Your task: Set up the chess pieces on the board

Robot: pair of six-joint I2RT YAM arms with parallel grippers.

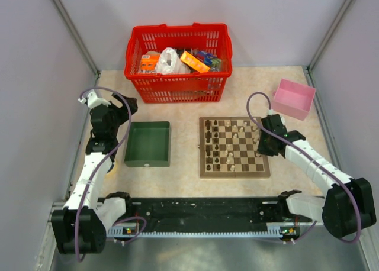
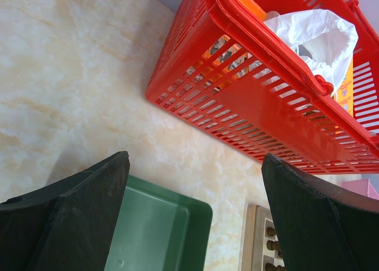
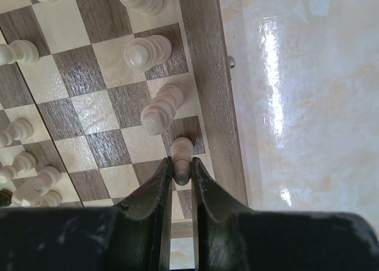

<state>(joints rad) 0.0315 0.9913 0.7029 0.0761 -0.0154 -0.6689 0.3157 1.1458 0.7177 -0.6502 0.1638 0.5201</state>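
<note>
**Right gripper pinches a pale piece at the board's edge**

The board (image 1: 234, 147) lies at 3 o'clock of the green tray (image 1: 147, 143), with a small gap of table (image 1: 183, 108) between them. Dark and pale pieces (image 1: 228, 142) stand scattered over its squares.

The right gripper (image 3: 182, 175) hangs over the board's 3 o'clock edge. Its fingers are drawn in to a narrow gap and clamp 1 pale piece (image 3: 182, 158) from both sides. That piece stands on a dark square in the column beside the rim. 2 more pale pieces (image 3: 161, 108) stand close by at its 11 o'clock.

The left gripper (image 2: 194, 164) is up at 10 o'clock of the tray, its fingers spread wide with nothing between them.

A red basket (image 1: 177, 64) of packets sits at the table's 12 o'clock. A pink box (image 1: 294, 97) sits at 2 o'clock of the board.
</note>
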